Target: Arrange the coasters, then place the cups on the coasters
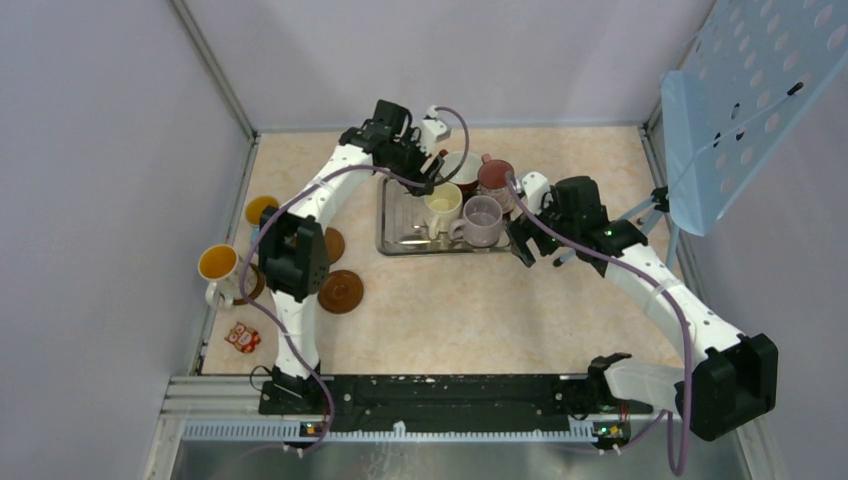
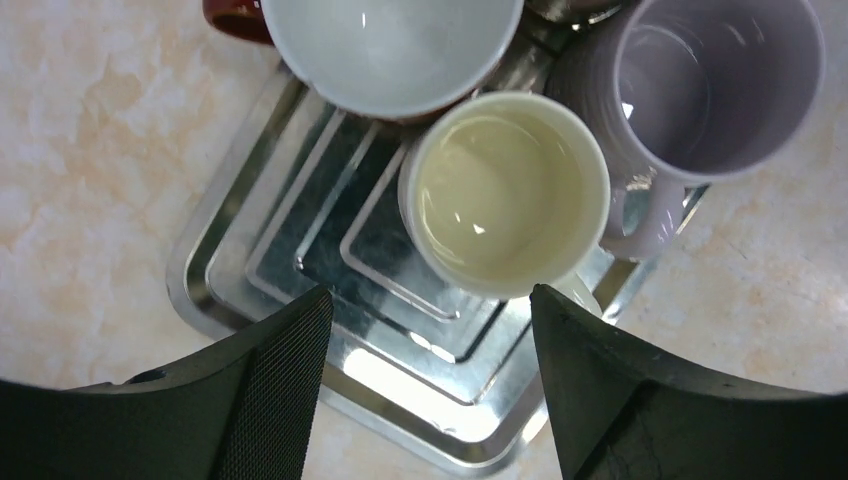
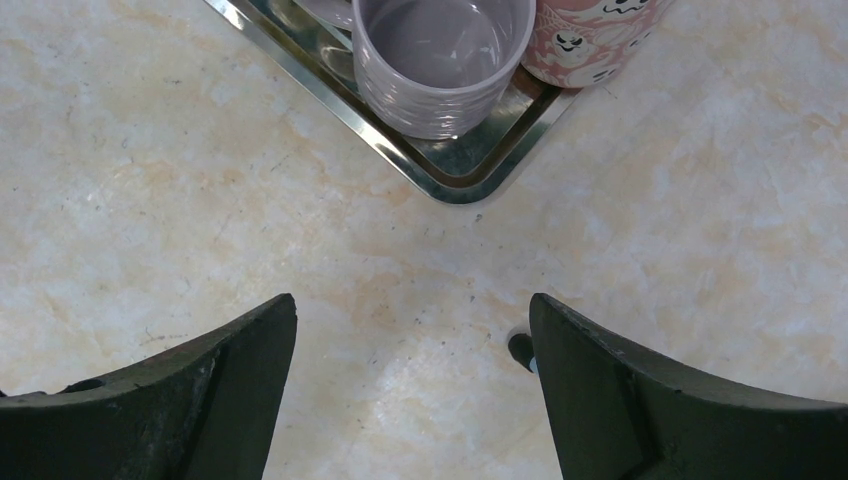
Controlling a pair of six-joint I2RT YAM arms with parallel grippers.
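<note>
Left gripper [image 2: 430, 305], fingers apart and empty, hangs over the steel tray [image 2: 230, 262], the cream mug [image 2: 505, 195] just ahead. Right gripper [image 3: 412, 305], spread wide, hovers off the tray's corner near the lilac mug [image 3: 440, 60].

The top camera sits above and behind my two arm bases. It looks down and forward over the whole table [image 1: 480, 300], from rather far. My left wrist camera looks straight down, very near, on the steel tray [image 2: 230, 260] and the cream mug [image 2: 505, 195]. My right wrist camera looks down near the tray's near right corner. Both wrist views share the lilac mug [image 2: 720, 90], and the top view shows it too.
</note>
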